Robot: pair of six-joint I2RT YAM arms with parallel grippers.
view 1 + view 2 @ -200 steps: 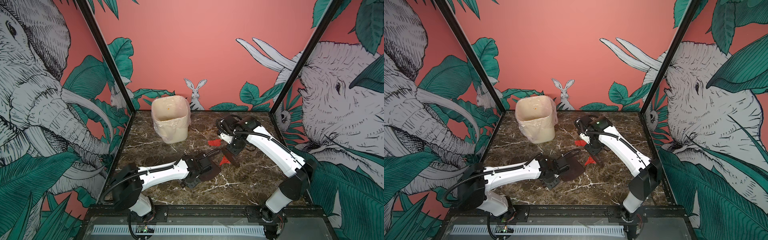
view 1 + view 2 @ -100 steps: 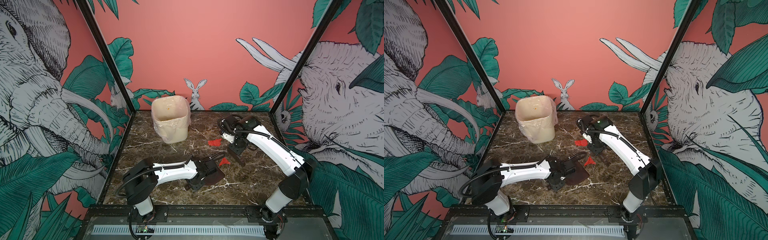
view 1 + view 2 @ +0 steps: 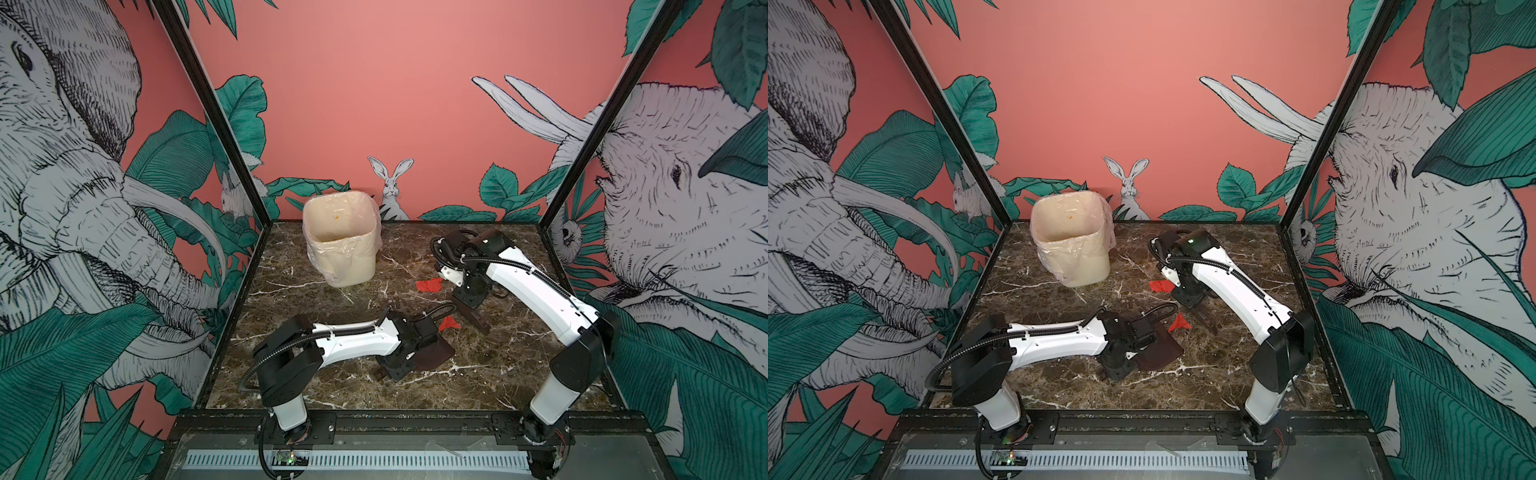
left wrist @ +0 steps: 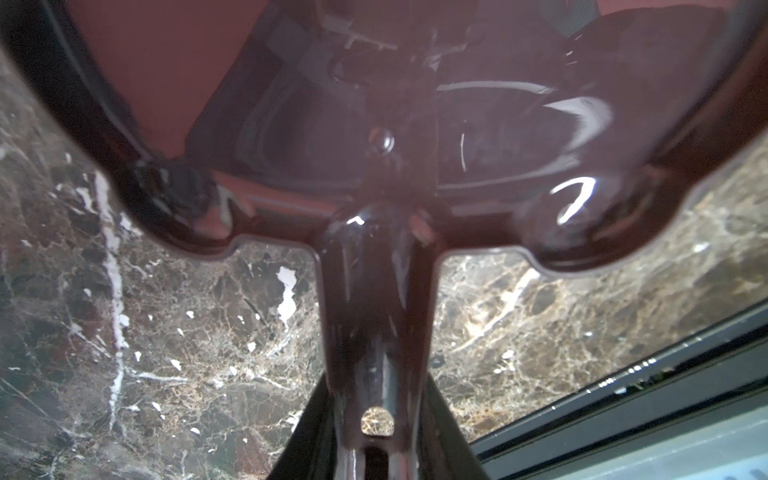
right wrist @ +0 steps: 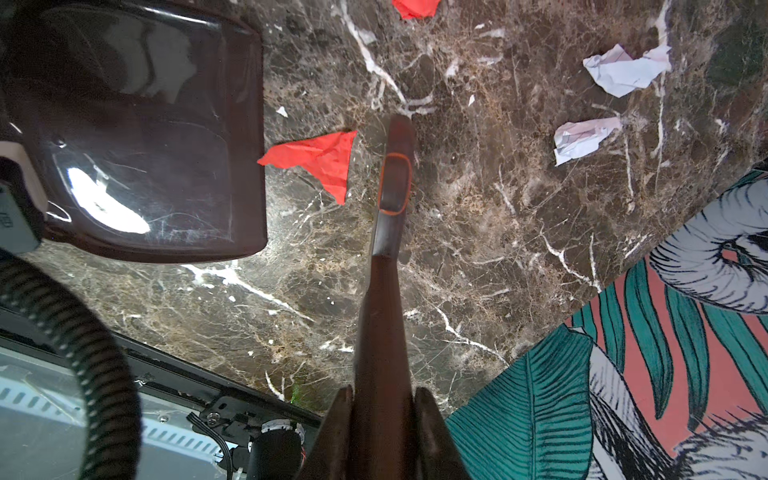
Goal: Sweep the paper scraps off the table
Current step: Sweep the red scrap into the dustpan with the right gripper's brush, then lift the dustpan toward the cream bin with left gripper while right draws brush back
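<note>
two-tool sweep, mid-task: my left fingers [image 4: 376, 415] are closed on the handle of the dark dustpan [image 4: 374, 124], with no gap showing beside the handle, and the pan lies low on the table [image 3: 498, 374] ahead of them, its open lip turned toward my other arm so that swept paper can slide in. my right fingers [image 5: 384, 399] are clamped fully on the handle of the brush [image 5: 392, 187], which reaches out in front of them with its far end down near the marble. one red scrap [image 5: 322, 160] lies between the two tools, just beside the brush on the side facing my left fingers and touching or nearly touching the pan's lip; i judge it the piece now being driven in. of the other paper scraps, a second red scrap [image 3: 430, 284] lies farther out beyond the brush tip, and two crumpled white scraps [image 5: 623, 70] lie on the side away from my left fingers, well apart from the pan. the lined bin [image 3: 340, 245] waits well beyond my left fingers for emptying
</note>
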